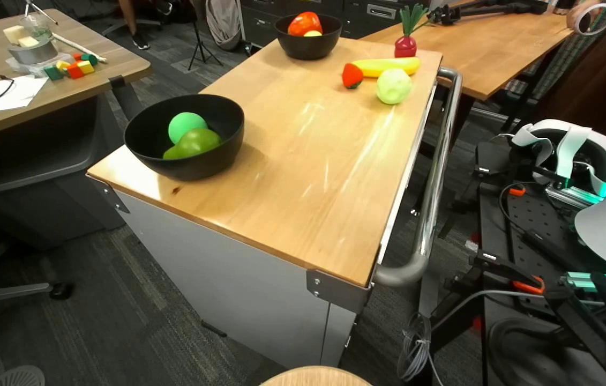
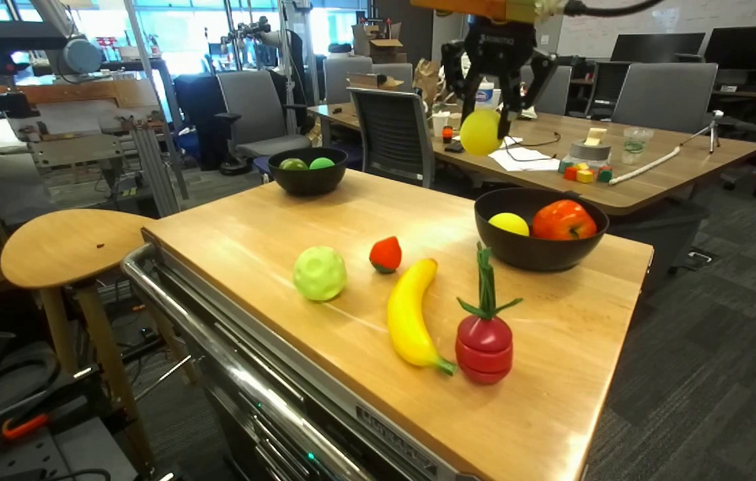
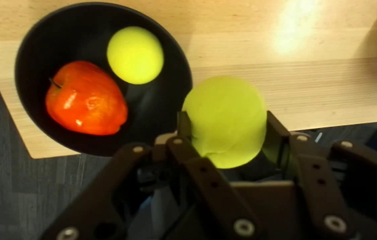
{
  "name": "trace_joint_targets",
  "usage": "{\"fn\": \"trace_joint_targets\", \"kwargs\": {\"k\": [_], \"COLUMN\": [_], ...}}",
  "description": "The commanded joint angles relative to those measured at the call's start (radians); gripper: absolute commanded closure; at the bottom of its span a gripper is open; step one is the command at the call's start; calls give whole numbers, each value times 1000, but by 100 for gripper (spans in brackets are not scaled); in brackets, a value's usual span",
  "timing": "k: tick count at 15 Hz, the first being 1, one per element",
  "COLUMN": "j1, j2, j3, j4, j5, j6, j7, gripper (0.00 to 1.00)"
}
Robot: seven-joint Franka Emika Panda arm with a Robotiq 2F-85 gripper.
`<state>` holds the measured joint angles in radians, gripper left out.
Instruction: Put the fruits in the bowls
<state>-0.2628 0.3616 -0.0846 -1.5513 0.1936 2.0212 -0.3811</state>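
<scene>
Hanging well clear of the wooden tabletop (image 1: 292,182), the gripper (image 3: 228,126) is clamped from both sides on a yellow ball (image 2: 480,133), which has not yet been placed. In the wrist view the ball is seen overlapping the rim of one black bowl (image 2: 531,255); whether it is over the mouth or outside cannot be told. By that bowl a second yellow ball (image 3: 135,55) and a red-orange apple (image 3: 86,98) are already held. In the other black bowl (image 1: 201,167), at the opposite end of the tabletop, a light green ball (image 1: 186,125) and a darker green fruit (image 1: 198,142) are contained. Left outside are a pale green lumpy ball (image 2: 319,273), a strawberry (image 2: 386,255), a banana (image 2: 408,314) and, just beside the banana's stem, a red leafy radish (image 2: 484,351); whether the last is counted among the fruits is unclear. About half the task is judged to be done, with release of the gripped ball into a bowl to be expected before the loose pieces are fetched.
</scene>
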Motion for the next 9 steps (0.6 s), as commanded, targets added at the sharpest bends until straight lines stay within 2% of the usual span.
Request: {"fn": "trace_joint_targets", "kwargs": {"k": [1, 5, 6, 7, 9], "j1": [-31, -67, -73, -77, -75], "j2": [130, 225, 241, 246, 236], "j3": [-15, -6, -1, 1, 4], "j4": [115, 187, 203, 216, 231], "j5": [10, 6, 8, 6, 0], "j6": [-13, 2, 3, -2, -37], "j7": [37, 36, 32, 28, 36], "gripper": [73, 73, 61, 23, 16]}}
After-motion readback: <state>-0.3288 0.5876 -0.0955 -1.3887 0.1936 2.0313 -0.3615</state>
